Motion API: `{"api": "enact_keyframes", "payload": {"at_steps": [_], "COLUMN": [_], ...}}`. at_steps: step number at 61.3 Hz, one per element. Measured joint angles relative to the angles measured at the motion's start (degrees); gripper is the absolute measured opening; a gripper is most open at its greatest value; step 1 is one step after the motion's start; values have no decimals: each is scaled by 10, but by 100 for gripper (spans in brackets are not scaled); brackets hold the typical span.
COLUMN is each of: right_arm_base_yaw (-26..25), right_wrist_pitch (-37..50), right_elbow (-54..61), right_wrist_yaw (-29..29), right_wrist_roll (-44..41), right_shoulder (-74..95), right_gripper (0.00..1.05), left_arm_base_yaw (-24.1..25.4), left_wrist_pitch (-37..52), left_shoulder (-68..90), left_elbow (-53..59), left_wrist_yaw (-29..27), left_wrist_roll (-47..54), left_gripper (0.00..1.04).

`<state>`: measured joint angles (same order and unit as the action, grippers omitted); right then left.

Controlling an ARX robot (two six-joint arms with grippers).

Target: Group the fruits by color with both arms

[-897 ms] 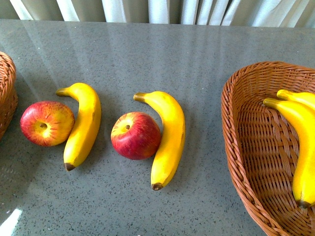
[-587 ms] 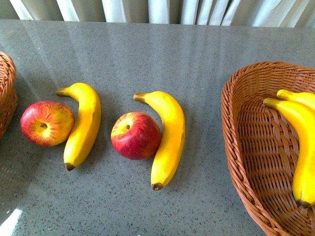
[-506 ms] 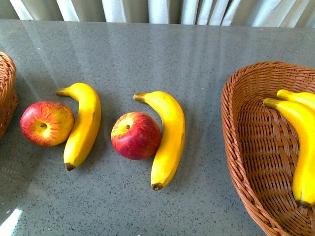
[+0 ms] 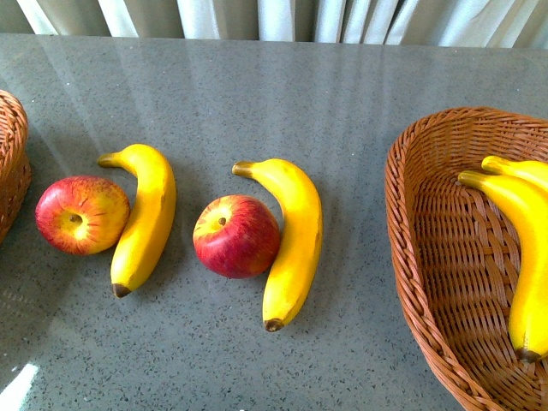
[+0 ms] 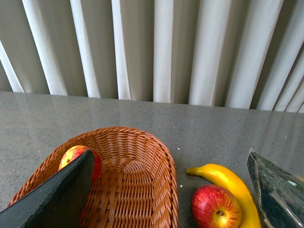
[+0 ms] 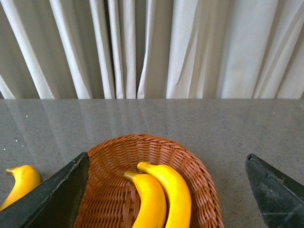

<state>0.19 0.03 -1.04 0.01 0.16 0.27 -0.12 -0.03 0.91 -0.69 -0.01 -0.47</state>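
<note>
Both grippers spread and empty; four fruits loose on the table, three in baskets.

The left gripper (image 5: 169,154) has its jaws wide apart and grips nothing; the left basket (image 5: 137,190) at the table's (image 4: 257,94) left edge shows between its fingers, with a basket apple (image 5: 76,159) partly hidden behind one finger. The right gripper (image 6: 166,157) is equally spread and holds nothing; the right basket (image 4: 428,257) at the right edge contains two basket bananas (image 6: 147,199) side by side, touching. On the open surface, the left apple (image 4: 82,215) lies near the left edge, against the inner curve of the left banana (image 4: 144,216). The middle apple (image 4: 236,235) sits at mid-surface, touching the middle banana (image 4: 290,240) on its right. The two pairs lie apart from each other and from both baskets.
</note>
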Motion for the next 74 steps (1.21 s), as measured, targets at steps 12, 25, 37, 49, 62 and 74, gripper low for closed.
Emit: {"api": "enact_keyframes", "payload": {"at_steps": [12,25,37,49,62,74], "right_arm_base_yaw": [0,0,0,0,0,0], "right_wrist_pitch": [0,0,0,0,0,0], "right_elbow": [0,0,0,0,0,0], "right_wrist_yaw": [0,0,0,0,0,0], "right_wrist_roll": [0,0,0,0,0,0], "right_shoulder": [0,0,0,0,0,0], "right_gripper": [96,96,96,96,96,96], "left_arm_base_yaw": [0,0,-26,-21,-120,-168], "left_wrist_pitch": [0,0,3,241,366,419], "left_shoulder": [0,0,189,481,692,815], "left_elbow": [0,0,-54,-120,-163,-182], "left_wrist_yaw": [0,0,17,-4,-33,-14], "left_wrist_roll": [0,0,-6,36,75,140], "left_gripper": [96,96,96,96,96,96]}}
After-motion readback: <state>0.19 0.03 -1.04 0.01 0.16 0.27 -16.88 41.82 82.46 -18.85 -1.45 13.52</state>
